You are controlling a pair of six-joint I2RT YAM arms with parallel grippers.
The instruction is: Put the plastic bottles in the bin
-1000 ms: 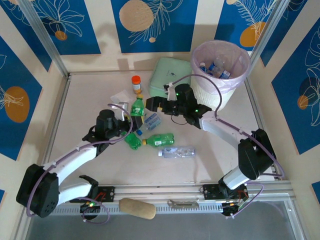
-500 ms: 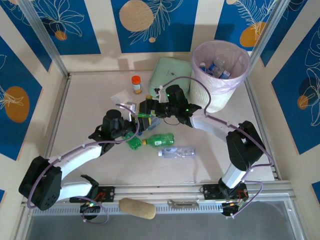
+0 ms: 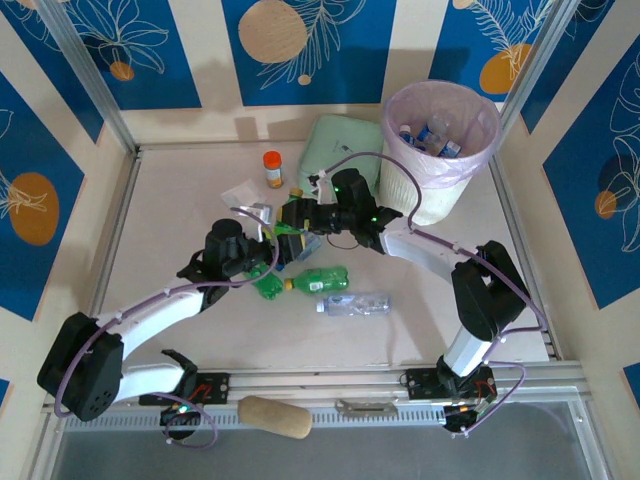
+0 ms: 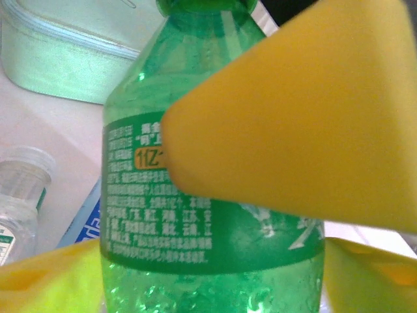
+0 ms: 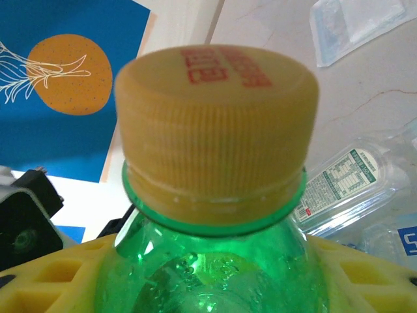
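Green plastic bottle (image 3: 289, 233) with a yellow ribbed cap (image 5: 215, 124), upright just left of centre in the top view, caught between both grippers. Held high up by the right gripper (image 3: 298, 213): in the right wrist view, yellow waffle-patterned fingers (image 5: 52, 280) pressed against either side of the green shoulder just under the cap, jaws clamped on the bottle. Approached from the lower left by the left gripper (image 3: 265, 252). In the left wrist view, blurred yellow fingers (image 4: 45, 280) low on both sides of the bottle's body, too blurred to tell whether they touch it, so impossible to say whether those jaws are closed. Broad yellow pad (image 4: 306, 117) across the upper right of that view, in front of the bottle's label; cannot tell whose. More plastic bottles lying on the pale table (image 3: 180, 200) just below the grippers: second green bottle (image 3: 318, 278) on its side with its cap to the left, third green bottle (image 3: 265, 285) beside that cap, clear bottle (image 3: 355, 303) lowest in the frame, blue-labelled clear bottle (image 3: 305, 243) right beneath the right gripper. Round white ribbed bin (image 3: 445, 190), lined with a pale pink bag, in the upper right of the frame, well apart from the held bottle, with several clear bottles (image 3: 428, 135) inside. Mint green square lidded box (image 3: 335, 150) just left of the bin, short orange-capped jar (image 3: 272, 168) left of the box, small flat clear plastic bag (image 3: 240, 192) below the jar.
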